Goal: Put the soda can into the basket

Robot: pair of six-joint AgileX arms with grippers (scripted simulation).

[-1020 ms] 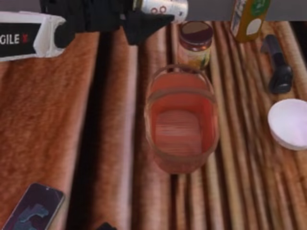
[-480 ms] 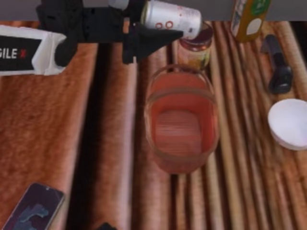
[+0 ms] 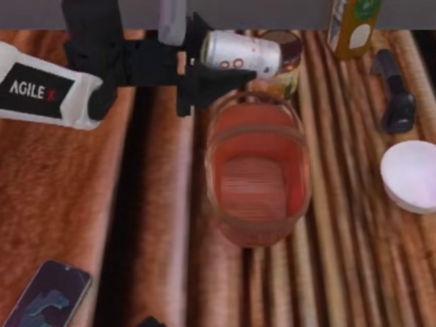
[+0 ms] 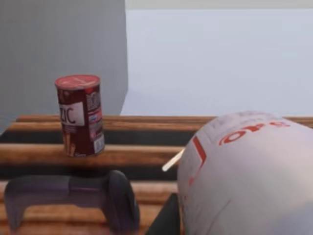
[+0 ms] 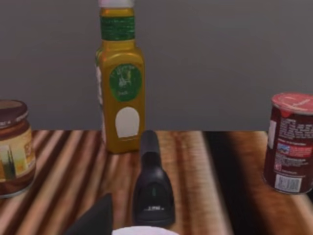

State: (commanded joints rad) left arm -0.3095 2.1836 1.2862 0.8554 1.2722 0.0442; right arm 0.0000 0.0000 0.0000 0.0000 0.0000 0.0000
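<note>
Our left gripper (image 3: 228,65) is squeezed tight on the soda can (image 3: 242,53). We have carried the can from the desk's far edge toward the basket (image 3: 257,174). Now it hangs just over the basket's far rim, so dropping comes soon.

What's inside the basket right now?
Nothing visible: the basket shows only its bare woven floor. The soda can lies sideways in the left gripper, above the basket's far rim, partly covering the glass jar behind.
</note>
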